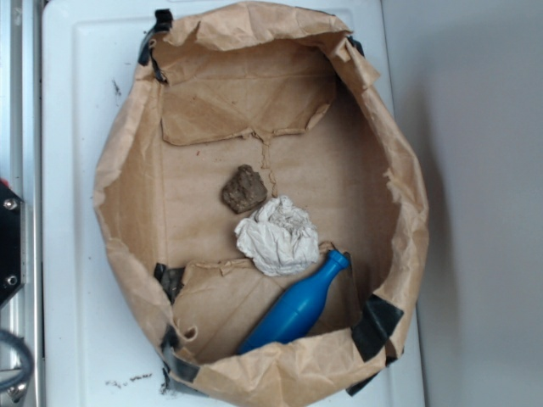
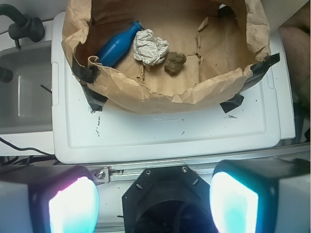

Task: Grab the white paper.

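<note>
The white paper (image 1: 278, 236) is a crumpled off-white ball lying on the floor of a brown paper bag (image 1: 136, 136), between a dark brown lump (image 1: 244, 188) and a blue bottle (image 1: 297, 305). The wrist view shows the white paper (image 2: 150, 46) far ahead inside the bag (image 2: 160, 94). My gripper (image 2: 153, 201) is open at the bottom of that view, its two glowing pads wide apart, with nothing between them. It hangs well short of the bag, over the robot's black base. The gripper does not show in the exterior view.
The bag sits on a white plastic lid (image 2: 160, 136), held with black tape (image 1: 377, 326). Its walls stand up all round the objects. A grey sink with a black tap (image 2: 22, 24) lies at the left in the wrist view. A metal rail (image 1: 13, 127) runs along the exterior's left edge.
</note>
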`<state>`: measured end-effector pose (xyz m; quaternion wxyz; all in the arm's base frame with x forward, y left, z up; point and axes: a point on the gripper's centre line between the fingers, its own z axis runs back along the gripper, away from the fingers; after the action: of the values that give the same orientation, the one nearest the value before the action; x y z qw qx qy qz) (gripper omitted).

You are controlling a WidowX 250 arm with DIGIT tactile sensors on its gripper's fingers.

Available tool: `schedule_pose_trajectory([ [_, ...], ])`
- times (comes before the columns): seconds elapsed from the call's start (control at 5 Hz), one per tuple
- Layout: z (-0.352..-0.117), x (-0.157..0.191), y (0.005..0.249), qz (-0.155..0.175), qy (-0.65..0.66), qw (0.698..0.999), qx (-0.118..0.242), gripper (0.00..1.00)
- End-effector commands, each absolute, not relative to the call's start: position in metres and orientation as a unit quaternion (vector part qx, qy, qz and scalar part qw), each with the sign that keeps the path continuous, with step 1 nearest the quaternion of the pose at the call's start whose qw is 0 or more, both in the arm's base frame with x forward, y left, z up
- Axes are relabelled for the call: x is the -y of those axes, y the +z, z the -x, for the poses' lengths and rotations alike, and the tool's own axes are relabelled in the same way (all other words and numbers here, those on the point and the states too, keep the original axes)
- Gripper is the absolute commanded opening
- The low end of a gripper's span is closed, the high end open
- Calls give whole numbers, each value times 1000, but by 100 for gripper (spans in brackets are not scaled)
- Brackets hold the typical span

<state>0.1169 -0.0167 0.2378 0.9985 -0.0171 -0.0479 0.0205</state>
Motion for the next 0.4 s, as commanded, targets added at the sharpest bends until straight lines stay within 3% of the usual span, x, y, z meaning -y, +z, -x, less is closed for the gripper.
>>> schedule_pose_trajectory([
  [0.0,-117,17,238,17,20,998,48,100],
  [0.2,-167,25,228,-19,-36,999,20,100],
])
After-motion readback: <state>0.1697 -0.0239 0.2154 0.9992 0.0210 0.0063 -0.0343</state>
